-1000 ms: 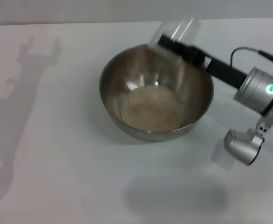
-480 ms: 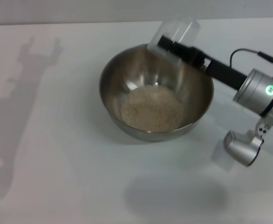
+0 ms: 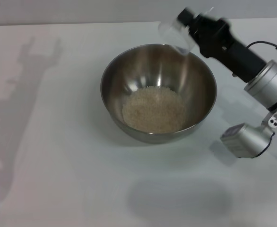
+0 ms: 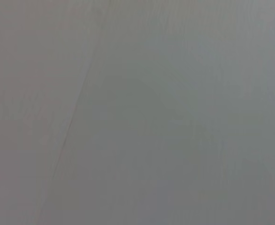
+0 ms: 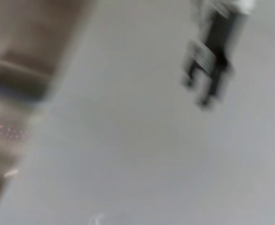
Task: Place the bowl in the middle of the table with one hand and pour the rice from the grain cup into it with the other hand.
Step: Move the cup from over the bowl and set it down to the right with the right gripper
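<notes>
Large round stainless-steel bowl (image 3: 158,92) sits at centre of the head view on the plain white table (image 3: 58,165). Heap of off-white rice grains (image 3: 154,110) lies in its bottom. Small clear plastic grain cup (image 3: 177,35), tilted, at upper right over the bowl's far rim, clamped in the right pincer (image 3: 195,29). Left pincer (image 5: 208,79) shows blurred in the right wrist view; fingers apart.

Even, soft light is seen on the plain white table (image 3: 58,156); grey arm shadows are cast left. Right wrist view is heavily motion-blurred.
</notes>
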`<state>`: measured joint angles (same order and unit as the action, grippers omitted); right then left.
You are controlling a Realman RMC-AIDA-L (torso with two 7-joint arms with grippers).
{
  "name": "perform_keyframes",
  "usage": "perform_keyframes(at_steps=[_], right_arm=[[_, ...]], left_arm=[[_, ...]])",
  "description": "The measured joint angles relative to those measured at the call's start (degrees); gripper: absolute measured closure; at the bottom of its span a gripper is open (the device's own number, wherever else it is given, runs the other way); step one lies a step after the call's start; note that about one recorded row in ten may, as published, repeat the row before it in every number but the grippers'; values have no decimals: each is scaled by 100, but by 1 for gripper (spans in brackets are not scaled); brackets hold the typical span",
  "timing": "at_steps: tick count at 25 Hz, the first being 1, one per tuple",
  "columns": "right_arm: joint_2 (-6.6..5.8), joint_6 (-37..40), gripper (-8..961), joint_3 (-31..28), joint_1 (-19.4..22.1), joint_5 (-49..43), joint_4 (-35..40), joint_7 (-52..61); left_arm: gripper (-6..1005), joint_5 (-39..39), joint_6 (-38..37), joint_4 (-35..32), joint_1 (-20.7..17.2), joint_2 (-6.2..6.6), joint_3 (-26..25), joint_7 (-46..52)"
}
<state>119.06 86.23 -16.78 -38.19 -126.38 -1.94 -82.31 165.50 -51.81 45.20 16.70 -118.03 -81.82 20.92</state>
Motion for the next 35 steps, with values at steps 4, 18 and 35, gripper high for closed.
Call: perform_keyframes(at_steps=[4,18,35], right_arm=[[16,360,940,-265,299,1122,-1033,1218],[36,465,939,-1862,1785,2489,-3455,4023],[20,-2181,940,-2071,1717,3042,-3201,5939]], left_arm=[[201,-9,-4,-16,0,0,-4,0],[201,-4,-62,61,36,0,-4,16],[201,0,-102,92,-22,11,-15,18]])
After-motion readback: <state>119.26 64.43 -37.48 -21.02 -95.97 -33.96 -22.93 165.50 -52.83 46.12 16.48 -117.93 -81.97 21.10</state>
